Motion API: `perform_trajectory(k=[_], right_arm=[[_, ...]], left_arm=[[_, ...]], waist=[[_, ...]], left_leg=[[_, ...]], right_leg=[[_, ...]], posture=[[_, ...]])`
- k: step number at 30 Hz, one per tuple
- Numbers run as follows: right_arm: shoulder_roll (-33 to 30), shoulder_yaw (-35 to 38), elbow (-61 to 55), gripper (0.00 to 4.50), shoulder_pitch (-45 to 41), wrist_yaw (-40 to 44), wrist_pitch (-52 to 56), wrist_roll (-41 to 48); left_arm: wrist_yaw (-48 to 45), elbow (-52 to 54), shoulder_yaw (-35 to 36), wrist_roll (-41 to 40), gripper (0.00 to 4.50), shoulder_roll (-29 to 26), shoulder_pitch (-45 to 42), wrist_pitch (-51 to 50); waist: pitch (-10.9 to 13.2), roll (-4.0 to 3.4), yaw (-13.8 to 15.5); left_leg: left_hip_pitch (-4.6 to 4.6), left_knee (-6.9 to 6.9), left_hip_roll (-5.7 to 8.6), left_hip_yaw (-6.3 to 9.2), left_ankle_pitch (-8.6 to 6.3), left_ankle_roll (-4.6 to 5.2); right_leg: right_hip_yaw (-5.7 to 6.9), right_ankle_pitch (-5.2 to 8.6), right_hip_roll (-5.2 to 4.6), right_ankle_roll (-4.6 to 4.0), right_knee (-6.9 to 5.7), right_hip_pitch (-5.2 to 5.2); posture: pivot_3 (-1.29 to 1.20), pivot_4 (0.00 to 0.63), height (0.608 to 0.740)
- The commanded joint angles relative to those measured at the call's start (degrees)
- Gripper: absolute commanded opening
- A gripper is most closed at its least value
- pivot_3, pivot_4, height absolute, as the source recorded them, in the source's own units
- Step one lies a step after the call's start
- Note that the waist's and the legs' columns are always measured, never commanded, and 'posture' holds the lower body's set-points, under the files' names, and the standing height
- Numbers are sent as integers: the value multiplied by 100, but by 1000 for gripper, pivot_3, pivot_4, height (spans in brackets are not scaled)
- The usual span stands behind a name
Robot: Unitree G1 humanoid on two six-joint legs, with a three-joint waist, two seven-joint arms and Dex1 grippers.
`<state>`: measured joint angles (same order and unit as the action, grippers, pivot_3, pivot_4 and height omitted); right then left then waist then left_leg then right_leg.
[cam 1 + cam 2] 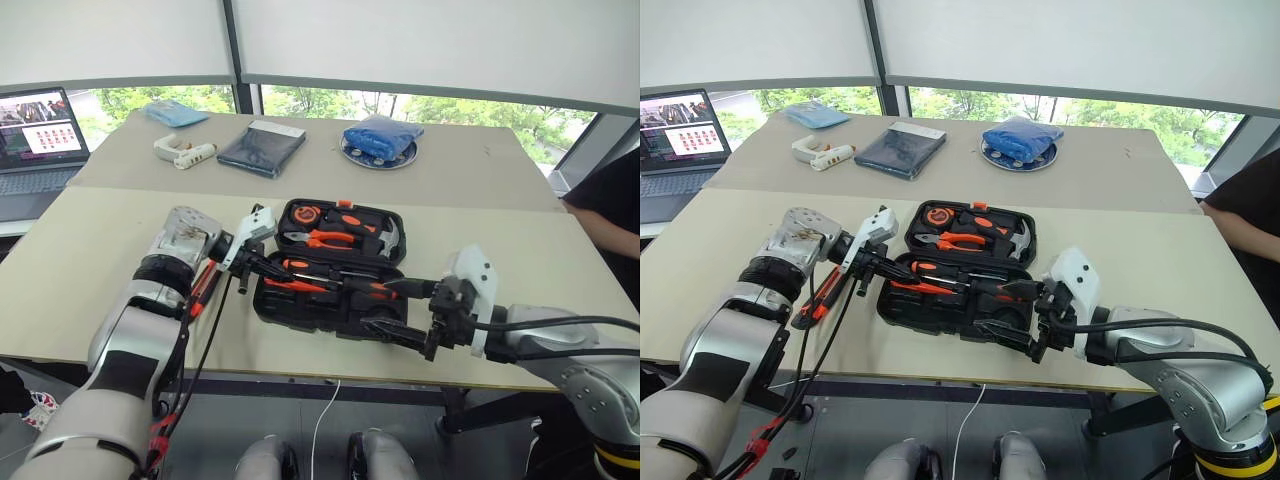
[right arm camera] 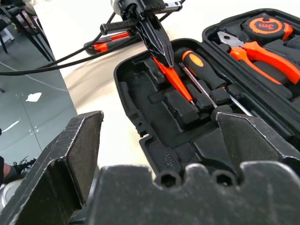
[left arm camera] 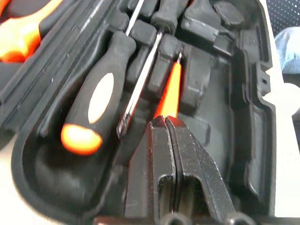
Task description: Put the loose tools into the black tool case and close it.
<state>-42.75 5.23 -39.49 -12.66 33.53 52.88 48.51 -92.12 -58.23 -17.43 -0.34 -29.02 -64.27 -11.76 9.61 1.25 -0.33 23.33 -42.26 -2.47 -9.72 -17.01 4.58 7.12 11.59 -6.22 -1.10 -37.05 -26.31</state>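
The black tool case (image 1: 312, 314) lies open near the table's front edge. My left gripper (image 1: 274, 264) is shut on the small slim orange screwdriver (image 3: 169, 89), which it holds low over the recesses at the left end of the case's near half (image 2: 174, 78). Two long screwdrivers (image 1: 305, 268) with orange-black handles lie in that half, one handle (image 3: 93, 103) just beside the slim one. An orange-black utility knife (image 1: 818, 297) rests on the table left of the case. My right gripper (image 1: 397, 310) is open at the case's front right corner, nothing between its fingers.
Orange-handled pliers (image 1: 335, 238), a hammer and a tape measure (image 1: 305, 213) sit in the lid half. Farther back are a dark blue pouch (image 1: 262, 148), a white glue gun (image 1: 183, 152), a blue bag on a plate (image 1: 380, 140) and a laptop (image 1: 35, 130). A person (image 1: 610, 210) stands at the right.
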Motion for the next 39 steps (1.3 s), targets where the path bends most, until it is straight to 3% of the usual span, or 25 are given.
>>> perform_trajectory(k=[1,9,20,26,32,39], right_arm=[[35,57,-124,4500,-55,-42,-122,9],[58,49,-144,4500,-1,-48,-127,-31],[2,97,-228,4500,66,-33,-110,-26],[-2,115,-268,4500,126,-19,-126,-25],[25,85,-238,4500,131,-15,-158,-52],[3,64,-164,4500,89,38,-164,-93]], left_arm=[[-37,-54,107,18,62,5,-130,-185],[185,-368,472,-26,62,335,-509,-486],[588,-807,187,584,62,594,-278,-71],[-28,-400,61,638,62,248,134,184],[235,-10,202,588,62,79,498,449],[-21,704,453,127,62,118,622,-151]], waist=[[0,0,2],[0,1,42],[-1,3,35],[-5,2,-54],[-11,2,-71],[-12,2,-67]], left_leg=[[0,-1,0,0,0,0],[14,-9,1,1,-4,7],[7,-6,2,0,-4,7],[-1,1,1,-1,-4,6],[-9,8,0,-1,-5,2],[-11,5,-1,-3,-4,2]], right_leg=[[0,0,-1,0,0,0],[4,-1,-2,5,1,-3],[0,-4,-2,-2,2,-1],[-4,-4,-2,-4,1,-1],[-6,-8,0,-16,-1,0],[-8,-1,0,-4,-3,2]], posture=[[0,150,718],[0,150,718],[0,150,718],[0,150,718],[0,150,718],[0,150,718]])
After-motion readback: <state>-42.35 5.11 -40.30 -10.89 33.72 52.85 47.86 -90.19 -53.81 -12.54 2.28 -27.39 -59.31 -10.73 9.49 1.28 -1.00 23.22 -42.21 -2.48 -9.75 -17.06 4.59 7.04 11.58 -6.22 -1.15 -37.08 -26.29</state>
